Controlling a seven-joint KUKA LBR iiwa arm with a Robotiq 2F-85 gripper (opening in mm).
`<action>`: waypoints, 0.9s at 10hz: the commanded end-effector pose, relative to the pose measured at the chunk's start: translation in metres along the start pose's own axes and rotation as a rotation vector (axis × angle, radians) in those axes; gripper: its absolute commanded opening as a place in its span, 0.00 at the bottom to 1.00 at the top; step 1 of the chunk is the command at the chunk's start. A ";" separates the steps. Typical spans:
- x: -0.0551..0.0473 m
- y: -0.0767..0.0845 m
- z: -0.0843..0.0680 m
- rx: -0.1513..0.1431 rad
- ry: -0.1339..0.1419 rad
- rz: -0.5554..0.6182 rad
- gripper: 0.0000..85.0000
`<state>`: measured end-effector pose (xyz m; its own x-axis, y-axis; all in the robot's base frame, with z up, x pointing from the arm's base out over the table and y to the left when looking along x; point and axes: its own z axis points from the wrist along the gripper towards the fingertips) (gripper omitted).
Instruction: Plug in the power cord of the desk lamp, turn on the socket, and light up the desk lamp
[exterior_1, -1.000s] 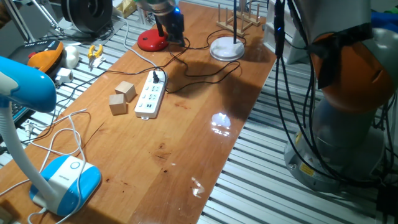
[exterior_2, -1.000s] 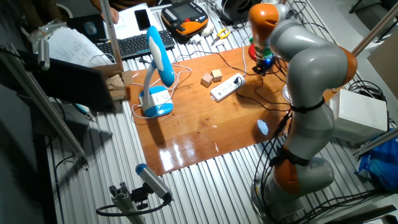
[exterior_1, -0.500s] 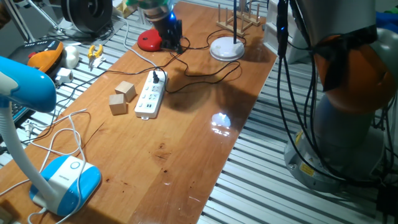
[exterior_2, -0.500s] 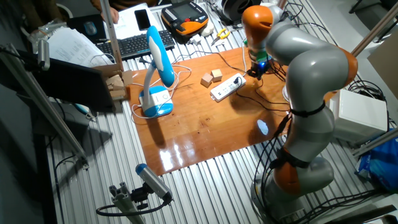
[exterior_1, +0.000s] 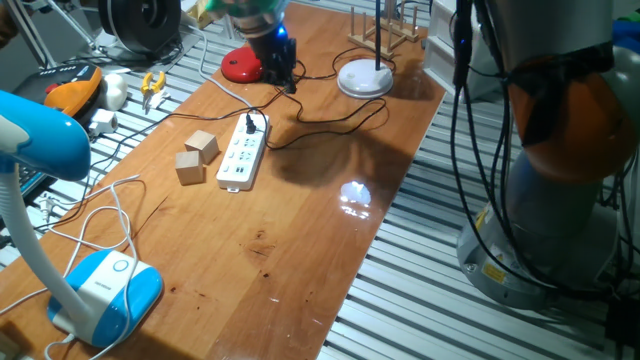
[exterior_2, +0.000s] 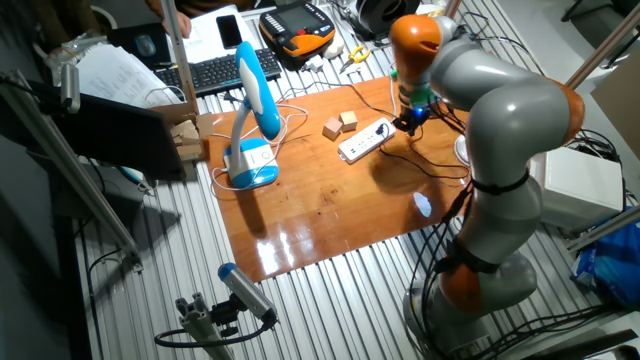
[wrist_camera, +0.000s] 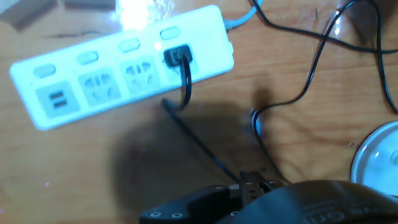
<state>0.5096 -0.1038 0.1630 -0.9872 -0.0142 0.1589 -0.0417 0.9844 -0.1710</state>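
Centrally, the wooden worktop (exterior_1: 300, 230) is seen carrying the white socket (wrist_camera: 124, 65), laid flat beside two tan blocks (exterior_1: 196, 156). The power cord (wrist_camera: 186, 81) is plugged into the socket's end outlet, nearest its white cable, and trails off in loops toward the lamp base (exterior_1: 365, 78). The tool (exterior_1: 277, 62) is held above the cord behind the socket; its jaws are shut on nothing.
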 end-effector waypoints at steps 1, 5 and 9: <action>0.005 0.001 0.000 0.003 -0.005 0.001 0.00; 0.018 0.002 -0.001 0.022 -0.029 -0.009 0.00; 0.018 0.002 0.001 0.018 -0.049 -0.037 0.00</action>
<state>0.4911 -0.1020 0.1641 -0.9912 -0.0600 0.1179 -0.0810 0.9799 -0.1822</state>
